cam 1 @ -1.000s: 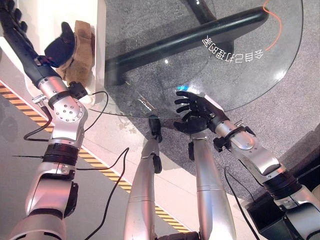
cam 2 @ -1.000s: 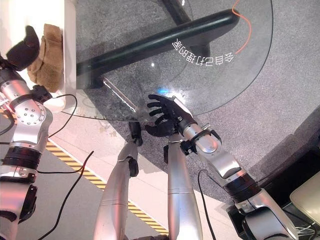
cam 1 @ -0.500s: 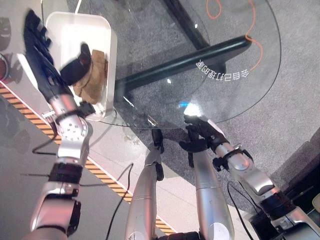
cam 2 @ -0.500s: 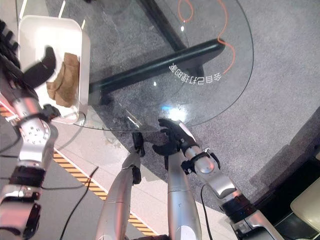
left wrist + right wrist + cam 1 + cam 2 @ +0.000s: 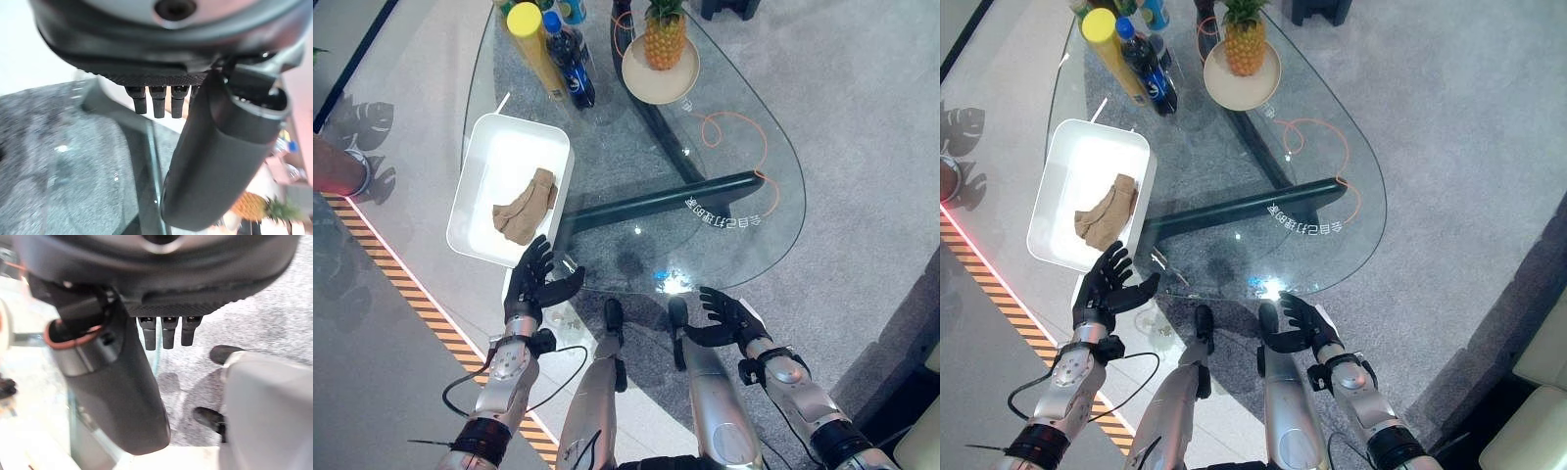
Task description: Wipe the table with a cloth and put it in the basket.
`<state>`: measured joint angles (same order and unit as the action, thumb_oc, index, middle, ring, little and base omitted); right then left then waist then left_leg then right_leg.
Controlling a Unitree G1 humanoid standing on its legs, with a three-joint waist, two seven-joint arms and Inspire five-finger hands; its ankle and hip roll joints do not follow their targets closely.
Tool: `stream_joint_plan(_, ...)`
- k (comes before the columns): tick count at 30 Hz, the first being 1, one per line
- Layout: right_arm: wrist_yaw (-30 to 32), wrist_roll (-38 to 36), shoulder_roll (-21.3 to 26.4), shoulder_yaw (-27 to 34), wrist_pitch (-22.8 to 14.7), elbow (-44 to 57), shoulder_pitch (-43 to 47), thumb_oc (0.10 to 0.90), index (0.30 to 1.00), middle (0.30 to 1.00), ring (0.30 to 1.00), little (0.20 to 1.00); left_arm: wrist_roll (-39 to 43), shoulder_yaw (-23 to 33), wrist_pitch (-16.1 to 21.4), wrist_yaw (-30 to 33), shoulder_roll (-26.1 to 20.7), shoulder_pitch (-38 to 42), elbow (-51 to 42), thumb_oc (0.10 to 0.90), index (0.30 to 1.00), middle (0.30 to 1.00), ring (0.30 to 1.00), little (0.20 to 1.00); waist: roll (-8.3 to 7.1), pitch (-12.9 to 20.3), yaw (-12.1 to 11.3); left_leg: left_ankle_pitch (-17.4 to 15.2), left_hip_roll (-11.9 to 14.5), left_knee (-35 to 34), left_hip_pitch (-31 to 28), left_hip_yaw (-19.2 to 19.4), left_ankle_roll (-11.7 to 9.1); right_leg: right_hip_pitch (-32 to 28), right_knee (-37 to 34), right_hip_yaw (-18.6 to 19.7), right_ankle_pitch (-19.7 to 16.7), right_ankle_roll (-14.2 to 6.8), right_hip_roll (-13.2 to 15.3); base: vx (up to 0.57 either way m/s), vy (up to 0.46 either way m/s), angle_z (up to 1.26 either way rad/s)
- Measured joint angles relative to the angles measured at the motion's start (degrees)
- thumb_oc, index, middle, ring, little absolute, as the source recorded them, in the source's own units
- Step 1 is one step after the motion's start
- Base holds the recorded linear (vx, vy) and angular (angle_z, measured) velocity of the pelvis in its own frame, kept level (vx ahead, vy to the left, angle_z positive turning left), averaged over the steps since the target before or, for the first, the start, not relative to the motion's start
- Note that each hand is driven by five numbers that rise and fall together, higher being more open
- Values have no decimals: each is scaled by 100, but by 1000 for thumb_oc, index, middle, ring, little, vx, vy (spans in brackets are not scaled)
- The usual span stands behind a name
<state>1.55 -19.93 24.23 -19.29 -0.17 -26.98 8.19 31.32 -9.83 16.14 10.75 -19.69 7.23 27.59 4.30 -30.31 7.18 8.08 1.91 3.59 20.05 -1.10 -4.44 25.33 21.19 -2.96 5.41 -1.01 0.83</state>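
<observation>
The cloth (image 5: 524, 208) lies in the basket (image 5: 475, 228) beyond your left hand (image 5: 534, 281); keep both hands, including the right hand (image 5: 724, 315), spread and empty.

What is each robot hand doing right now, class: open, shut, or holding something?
Left hand: open, holding nothing.
Right hand: open, holding nothing.

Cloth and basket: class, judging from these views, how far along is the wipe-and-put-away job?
Looks essentially finished. The tan cloth lies inside the white basket on the glass table. Nothing is in hand: the left robot hand and right robot hand are open and empty at the table's near edge. Nothing visible remains.
</observation>
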Motion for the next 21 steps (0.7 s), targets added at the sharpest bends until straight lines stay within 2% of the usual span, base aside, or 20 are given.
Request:
stream_joint_plan(1, -5, -53, -35, 2, 2, -159, -25, 800, 900, 900, 900, 900, 82, -1, -99, -57, 89, -56, 190, 800, 900, 900, 900, 900, 7, 117, -77, -4, 32, -76, -87, -1, -2, -74, -73, -1, 15, 24, -27, -12, -104, -4)
stream_joint_plan(5, -17, -284, -231, 26, 40, -903, -72, 800, 900, 900, 900, 900, 20, -14, -250, -250, 322, -256, 1054, 800, 900, 900, 900, 900, 12, 577, -127, -8, 106, -275, -410, -17, -8, -480, -390, -118, -27, 34, -85, 36, -95, 5)
stream_joint_plan(6, -49, -322, -325, 35, 34, -1361, -96, 800, 900, 900, 900, 900, -95, 12, -251, -287, 483, -338, 1540, 800, 900, 900, 900, 900, 9, 904, -167, -44, 128, -369, -519, -16, -4, -615, -538, -121, -25, 43, -105, 83, -81, 2)
stream_joint_plan(9, -146, -447, -529, 149, 99, -2307, -162, 800, 900, 900, 900, 900, -278, 357, -481, -380, 846, -363, 2631, 800, 900, 900, 900, 900, -20, 1338, -237, -78, 170, -553, -1082, 11, 15, -1291, -962, -143, -39, 41, -146, 120, -116, 0)
stream_joint_plan(10, -186, -520, -623, 155, 102, -2557, -246, 800, 900, 900, 900, 900, -311, 431, -608, -421, 883, -467, 2925, 800, 900, 900, 900, 900, -64, 1620, -239, -121, 184, -601, -1167, 18, 11, -1420, -1094, -146, -38, 41, -161, 97, -105, 0)
stream_joint_plan(12, -301, -566, -693, 154, 138, -2663, -380, 800, 900, 900, 900, 900, -360, 444, -731, -446, 874, -599, 3108, 800, 900, 900, 900, 900, -121, 1918, -235, -145, 195, -648, -1231, 27, 13, -1513, -1216, -154, -42, 43, -176, 88, -88, 1)
stream_joint_plan(14, -472, -720, -845, 271, 143, -2982, -427, 800, 900, 900, 900, 900, -546, 445, -809, -521, 883, -600, 3600, 800, 900, 900, 900, 900, -194, 2000, -236, -158, 211, -745, -1483, 25, 23, -1855, -1472, -171, -92, 45, -199, 88, -81, 4)
stream_joint_plan(17, -599, -710, -1093, 284, 143, -3654, -473, 800, 900, 900, 900, 900, -607, 446, -893, -636, 917, -623, 4246, 800, 900, 900, 900, 900, -290, 2334, -237, -237, 225, -846, -1771, 35, 38, -2197, -1761, -176, -107, 34, -219, 54, -56, 1)
stream_joint_plan(21, -641, -707, -1200, 488, 154, -4168, -499, 800, 900, 900, 900, 900, -810, 401, -1107, -784, 937, -720, 4519, 800, 900, 900, 900, 900, -320, 2574, -232, -318, 214, -847, -1950, 59, 54, -2513, -2042, -218, -185, 8, -212, 53, -32, -1)
